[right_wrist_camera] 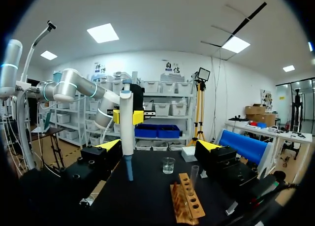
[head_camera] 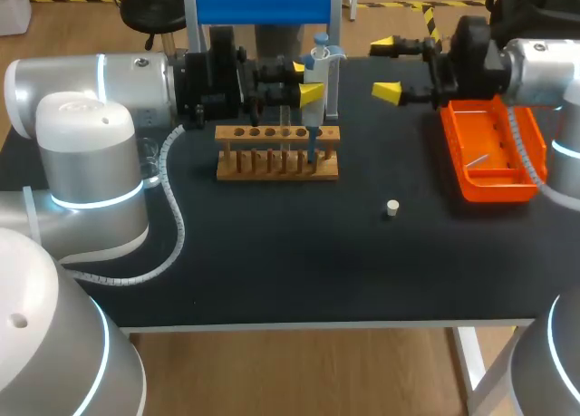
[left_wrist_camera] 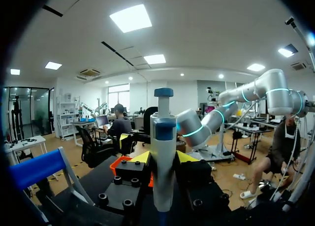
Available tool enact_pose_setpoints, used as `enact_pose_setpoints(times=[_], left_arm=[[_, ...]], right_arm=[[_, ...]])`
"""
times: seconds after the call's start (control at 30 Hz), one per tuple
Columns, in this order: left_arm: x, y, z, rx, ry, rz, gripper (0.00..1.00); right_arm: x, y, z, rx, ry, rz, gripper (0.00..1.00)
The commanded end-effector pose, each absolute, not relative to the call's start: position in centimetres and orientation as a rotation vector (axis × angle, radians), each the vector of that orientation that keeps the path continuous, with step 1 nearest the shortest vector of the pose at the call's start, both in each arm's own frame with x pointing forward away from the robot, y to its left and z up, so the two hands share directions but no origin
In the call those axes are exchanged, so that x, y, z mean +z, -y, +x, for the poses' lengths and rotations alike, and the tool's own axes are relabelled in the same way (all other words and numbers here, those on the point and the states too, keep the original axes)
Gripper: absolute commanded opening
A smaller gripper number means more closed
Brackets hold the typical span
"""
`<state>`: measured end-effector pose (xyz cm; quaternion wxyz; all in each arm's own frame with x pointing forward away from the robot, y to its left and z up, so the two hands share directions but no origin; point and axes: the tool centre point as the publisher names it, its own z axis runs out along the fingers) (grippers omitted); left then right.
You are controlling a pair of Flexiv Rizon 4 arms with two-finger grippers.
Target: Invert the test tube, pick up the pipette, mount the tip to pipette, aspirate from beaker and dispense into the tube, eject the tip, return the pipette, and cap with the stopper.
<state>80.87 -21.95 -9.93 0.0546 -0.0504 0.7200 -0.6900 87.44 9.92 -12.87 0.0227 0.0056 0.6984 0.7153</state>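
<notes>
- L fingers point(head_camera: 311, 93) are clamped on the pipette point(head_camera: 323, 58), one yellow pad on each side of its body. The grip sits mid-body, prob. so the plunger end stays free and the barrel hangs plumb.
- The pipette is upright w/ its blue nozzle pointing down, no tip on it yet. Upright will suit drawing or dropping liquid w/o it running back.
- Head view puts the nozzle at the right end of the rack point(head_camera: 272, 169). R wrist view shows it hanging beside the rack, not over a hole, and clear of the surface point(head_camera: 272, 262).
- R fingers point(head_camera: 388, 91) are spread wide w/ nothing between them, now beyond the rack's right end. My read: drawing away from the pipette, now that the L fingers have it.
- The tube point(right_wrist_camera: 194, 173) stands in a rack hole and looks mouth-up, i.e. ready to be filled.
- The beaker point(right_wrist_camera: 168, 165) sits past the rack's far end as R wrist view sees it, apart from the rack.
- The stopper point(head_camera: 391, 208) lies loose in front of the rack and to its right, on the R arm's side. Not yet used.
- The orange tray point(head_camera: 494, 195) is right of the rack, under the R arm, prob. for the ejected tip.
- The stand w/ blue bar point(head_camera: 263, 4) is behind the rack, likely where the pipette goes back.
- Stage, as I judge it: pipette just taken, tip still to be mounted.
</notes>
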Motion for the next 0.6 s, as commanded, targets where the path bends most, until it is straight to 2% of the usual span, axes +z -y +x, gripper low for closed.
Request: enact_pose_setpoints(times=[0.03,0.6], left_arm=[[-9.9,21.9,80.9,-2.097,-2.185,-0.152,0.0],[-9.9,21.9,80.9,-2.097,-2.185,-0.152,0.0]], right_arm=[[-12.8,-8.2,89.3,2.185,-2.193,0.029,1.0],[-14.4,-8.6,98.4,2.035,-2.243,0.153,1.0]])
